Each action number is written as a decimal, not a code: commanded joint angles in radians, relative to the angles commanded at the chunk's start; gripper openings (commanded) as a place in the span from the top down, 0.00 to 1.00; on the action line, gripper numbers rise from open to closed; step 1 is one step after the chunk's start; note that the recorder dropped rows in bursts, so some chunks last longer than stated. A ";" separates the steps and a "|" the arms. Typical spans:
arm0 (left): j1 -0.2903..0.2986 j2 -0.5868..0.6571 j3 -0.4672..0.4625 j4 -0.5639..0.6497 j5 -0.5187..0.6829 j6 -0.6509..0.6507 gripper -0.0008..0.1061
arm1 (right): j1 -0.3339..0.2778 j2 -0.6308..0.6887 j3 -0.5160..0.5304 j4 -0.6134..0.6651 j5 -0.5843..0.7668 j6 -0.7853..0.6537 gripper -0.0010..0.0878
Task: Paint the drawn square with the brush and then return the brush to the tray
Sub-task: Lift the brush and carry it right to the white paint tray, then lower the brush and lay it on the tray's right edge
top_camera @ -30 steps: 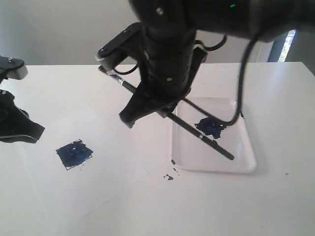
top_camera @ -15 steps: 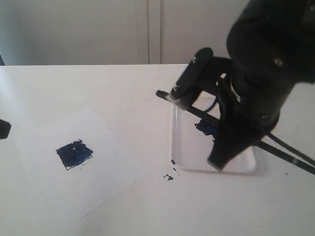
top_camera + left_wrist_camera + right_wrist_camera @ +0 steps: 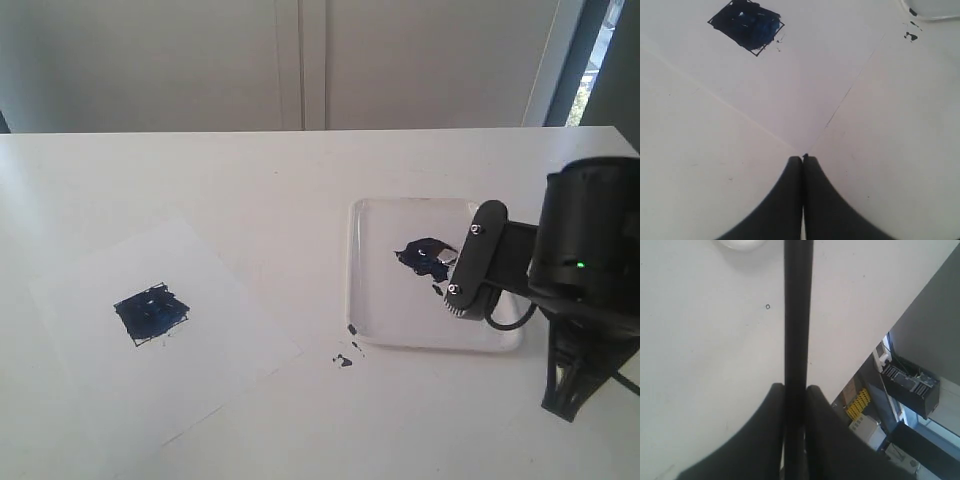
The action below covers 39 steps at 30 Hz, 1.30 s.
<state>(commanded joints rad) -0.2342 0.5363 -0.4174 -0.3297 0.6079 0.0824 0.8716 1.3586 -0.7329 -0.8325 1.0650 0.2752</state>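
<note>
The drawn square (image 3: 150,314) on the white paper sheet (image 3: 215,350) is smeared dark blue inside; the left wrist view shows it too (image 3: 746,25). The white tray (image 3: 370,310) lies right of the paper with a dark blue paint blob (image 3: 425,257) in it. My right gripper (image 3: 795,386) is shut on the brush (image 3: 798,315), whose black handle runs straight out between the jaws. In the exterior view the brush is partly hidden behind my right arm (image 3: 585,260), which stands at the tray's right side. My left gripper (image 3: 803,158) is shut and empty over the paper's corner.
Small blue paint spots (image 3: 343,358) dot the table between paper and tray. The right wrist view shows the table's edge (image 3: 880,335) close by, with room clutter beyond it. A black cable (image 3: 512,318) loops under the right arm.
My right arm, with the brush, swung from above the paper and tray over to the tray's right side. The left arm left the exterior view.
</note>
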 joint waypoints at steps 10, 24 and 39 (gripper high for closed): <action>0.000 -0.060 -0.001 -0.137 0.000 0.014 0.99 | -0.179 0.004 0.124 -0.074 -0.348 0.151 0.99; 0.000 -0.058 0.155 -0.261 -0.368 0.156 0.99 | -0.416 0.083 0.176 -0.189 -0.663 -0.002 0.99; 0.000 -0.058 0.252 -0.257 -0.458 0.187 0.99 | -0.484 0.242 0.166 -0.346 -0.794 -0.090 0.99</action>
<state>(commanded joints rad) -0.2342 0.4781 -0.1652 -0.5868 0.1498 0.2690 0.3878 1.6010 -0.5665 -1.1780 0.2712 0.1854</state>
